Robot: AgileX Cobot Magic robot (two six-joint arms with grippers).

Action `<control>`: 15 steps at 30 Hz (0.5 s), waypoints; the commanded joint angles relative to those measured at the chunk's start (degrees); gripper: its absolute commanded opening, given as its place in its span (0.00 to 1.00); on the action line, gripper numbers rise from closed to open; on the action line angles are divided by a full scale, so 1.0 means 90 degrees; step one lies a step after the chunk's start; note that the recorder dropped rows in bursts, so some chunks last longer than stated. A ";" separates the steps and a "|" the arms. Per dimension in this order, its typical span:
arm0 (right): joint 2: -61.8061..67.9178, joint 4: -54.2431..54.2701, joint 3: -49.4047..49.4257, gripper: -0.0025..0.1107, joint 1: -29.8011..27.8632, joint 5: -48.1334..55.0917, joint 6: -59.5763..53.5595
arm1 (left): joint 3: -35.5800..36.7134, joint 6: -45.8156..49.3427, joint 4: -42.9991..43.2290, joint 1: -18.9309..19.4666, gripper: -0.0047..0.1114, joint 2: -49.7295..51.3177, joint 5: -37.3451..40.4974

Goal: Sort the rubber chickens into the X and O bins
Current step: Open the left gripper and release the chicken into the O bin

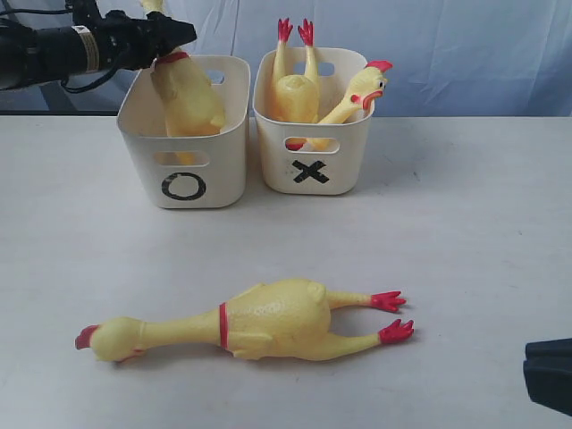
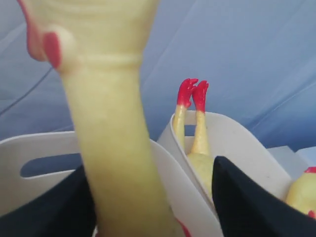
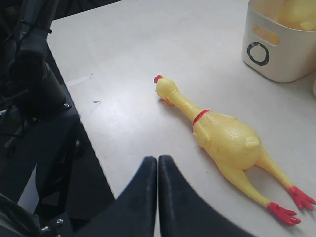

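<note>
Clenched shut, the right tool (image 3: 157, 160) hangs over the near right edge of the worktop (image 1: 465, 232), by a rubber chicken (image 1: 268, 320) lying flat, head to the left. Far back, the O bin (image 1: 183, 170) holds a second chicken (image 1: 188, 98), body down, its neck between the parted, released fingers of the left tool (image 2: 148, 165). Just right, the X bin (image 1: 344, 174) holds two more: a feet-up chicken (image 1: 295, 94) and a head-out chicken (image 1: 362, 89).

The top picture edge is cutting off the head of the chicken (image 1: 186, 94) standing in the O bin (image 1: 223, 170), whose near wall is hiding its legs. Its neck is showing plainly between the fingers of my left end effector (image 2: 150, 170). The right edge is clipping my right end effector (image 1: 549, 373).
</note>
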 commanded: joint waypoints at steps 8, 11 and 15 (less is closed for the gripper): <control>-0.0043 0.0027 0.0025 0.03 -0.0029 -0.0012 0.0001 | -0.0035 -0.0601 0.2007 -0.0041 0.55 -0.0483 0.0723; -0.0043 0.0027 0.0025 0.03 -0.0029 -0.0012 0.0001 | -0.0035 -0.0588 0.2007 -0.0041 0.55 -0.0498 0.0714; -0.0043 0.0027 0.0025 0.03 -0.0029 -0.0012 0.0001 | -0.0035 -0.0526 0.2007 -0.0041 0.55 -0.0496 0.0755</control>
